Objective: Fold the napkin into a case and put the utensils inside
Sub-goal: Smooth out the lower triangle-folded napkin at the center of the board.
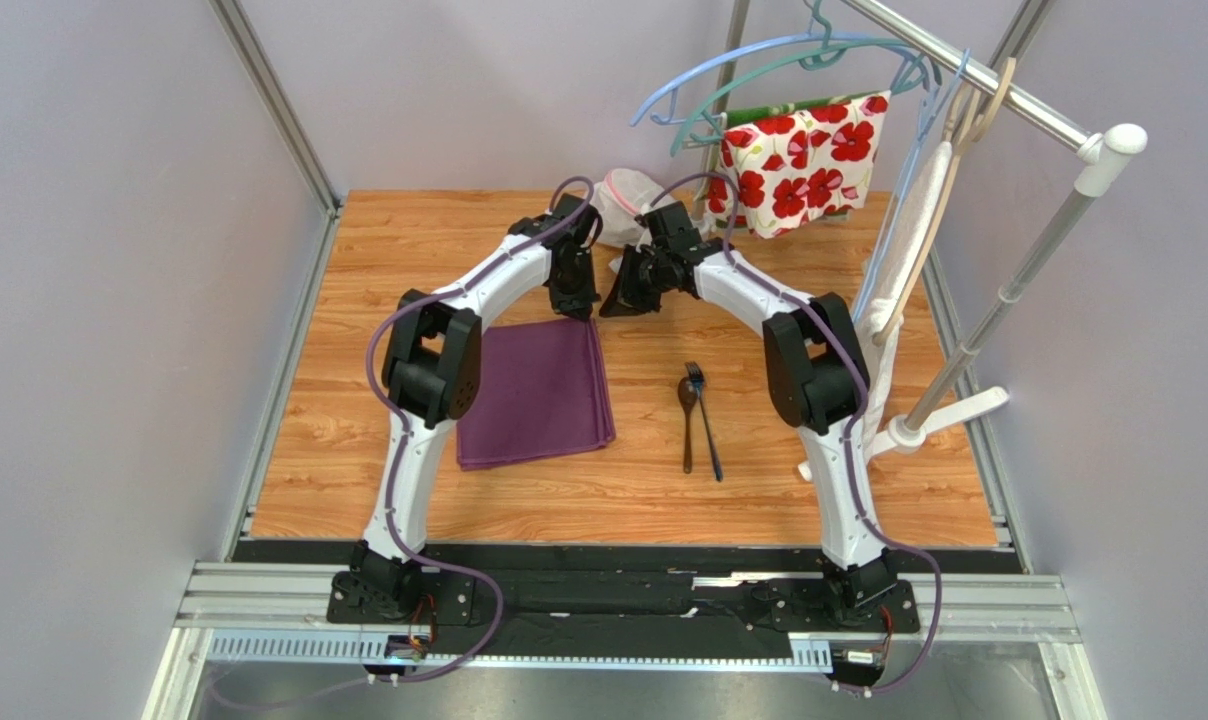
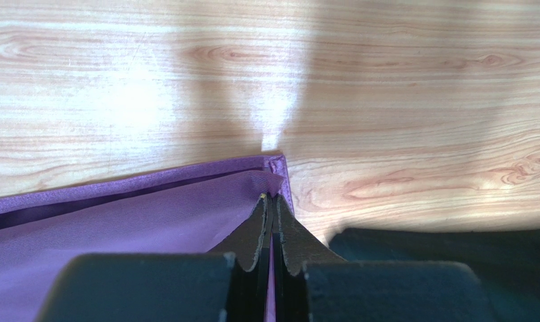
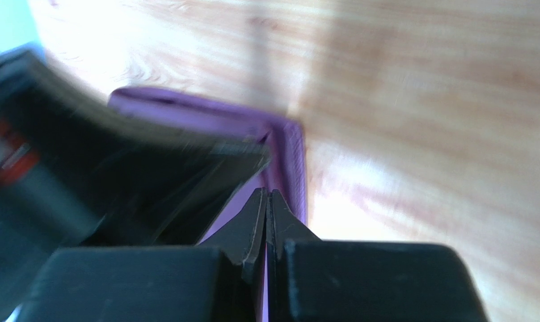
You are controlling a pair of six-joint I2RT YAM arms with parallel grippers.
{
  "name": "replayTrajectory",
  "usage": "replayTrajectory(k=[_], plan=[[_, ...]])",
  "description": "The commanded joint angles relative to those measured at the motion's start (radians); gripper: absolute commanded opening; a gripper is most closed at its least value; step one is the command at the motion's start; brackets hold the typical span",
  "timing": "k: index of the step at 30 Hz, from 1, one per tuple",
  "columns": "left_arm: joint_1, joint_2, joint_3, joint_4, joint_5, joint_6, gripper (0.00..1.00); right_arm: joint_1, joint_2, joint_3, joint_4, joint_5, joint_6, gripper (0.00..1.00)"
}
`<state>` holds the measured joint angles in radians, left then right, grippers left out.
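Observation:
The dark purple napkin [image 1: 535, 398] lies folded on the wooden table, left of centre. My left gripper [image 1: 577, 308] is shut on its far right corner; in the left wrist view the top layer of cloth [image 2: 118, 221] rises to the closed fingertips [image 2: 271, 198]. My right gripper [image 1: 616, 305] sits right beside it, jaws shut [image 3: 267, 194], with nothing between them. The two dark utensils lie side by side right of the napkin: a spoon [image 1: 687, 413] and a second slim utensil [image 1: 703, 420].
A white mesh pouch [image 1: 625, 203] lies at the back behind the grippers. A white cloth with red flowers [image 1: 798, 158] hangs on a rack with hangers at the back right. The rack's white foot [image 1: 941, 420] stands right of the right arm.

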<state>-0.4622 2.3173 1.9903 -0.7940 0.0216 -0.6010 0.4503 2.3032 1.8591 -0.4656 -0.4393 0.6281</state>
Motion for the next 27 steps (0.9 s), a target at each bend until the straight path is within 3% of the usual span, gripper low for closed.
replayTrajectory(k=[1, 10, 15, 20, 23, 27], plan=[[-0.004, 0.017, 0.056, 0.024, 0.009, -0.014, 0.03, 0.002, -0.116, -0.079, 0.014, -0.027, -0.007, 0.01], [-0.006, 0.067, 0.093, 0.035, 0.044, -0.006, 0.08, 0.022, -0.274, -0.308, 0.074, -0.024, -0.004, 0.01], [-0.004, 0.031, 0.11, 0.035, 0.049, 0.01, 0.25, 0.051, -0.344, -0.405, 0.084, -0.03, -0.022, 0.0], [-0.004, -0.018, 0.13, -0.007, 0.074, 0.023, 0.32, 0.102, -0.393, -0.489, 0.085, -0.053, -0.041, 0.0], [-0.004, -0.079, 0.075, -0.011, 0.116, 0.038, 0.34, 0.126, -0.431, -0.549, 0.09, -0.059, -0.059, 0.04], [-0.01, -0.212, -0.133, -0.017, 0.144, 0.056, 0.34, 0.128, -0.497, -0.645, 0.101, -0.001, -0.073, 0.04]])
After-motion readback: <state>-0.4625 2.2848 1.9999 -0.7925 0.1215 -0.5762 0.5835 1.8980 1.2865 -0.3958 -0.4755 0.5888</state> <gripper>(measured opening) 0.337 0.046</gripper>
